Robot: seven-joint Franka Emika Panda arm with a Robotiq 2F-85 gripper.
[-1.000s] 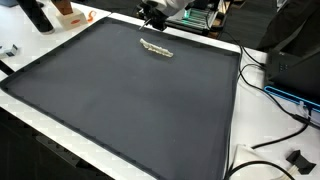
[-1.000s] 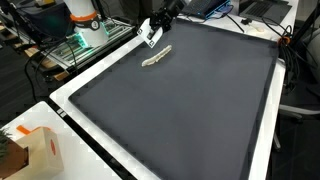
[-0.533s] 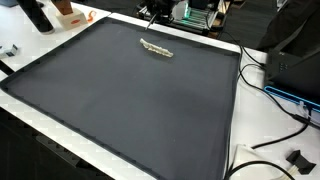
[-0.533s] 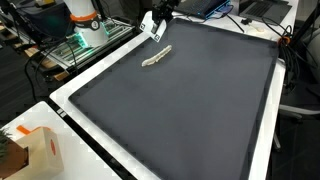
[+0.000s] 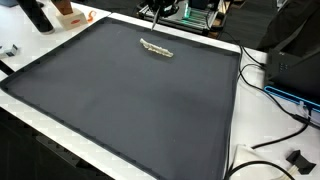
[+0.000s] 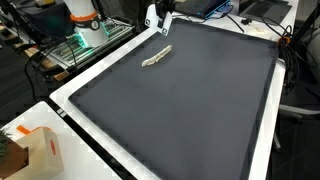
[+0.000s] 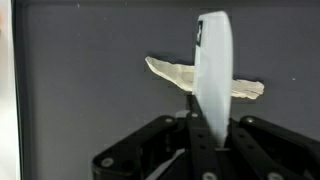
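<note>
My gripper [image 7: 212,128] is shut on a flat white blade-like piece [image 7: 212,70] that sticks out beyond the fingers. In both exterior views the gripper [image 5: 156,9] [image 6: 160,14] hangs above the far edge of the large dark mat [image 5: 120,100] [image 6: 190,100], and the white piece [image 6: 151,18] shows beside it. A pale, crumpled strip [image 5: 156,48] [image 6: 155,58] lies flat on the mat just inside that edge. In the wrist view the strip [image 7: 168,72] lies below the gripper and is partly hidden behind the white piece.
An orange-and-white box [image 6: 35,150] stands off the mat's corner. A dark bottle [image 5: 38,14] stands on the white table, and cables [image 5: 272,92] run beside the mat. Lit equipment [image 6: 82,38] sits past the far edge.
The gripper has lifted and drawn back toward the mat's far edge with the white piece in it. The pale strip has not moved.
</note>
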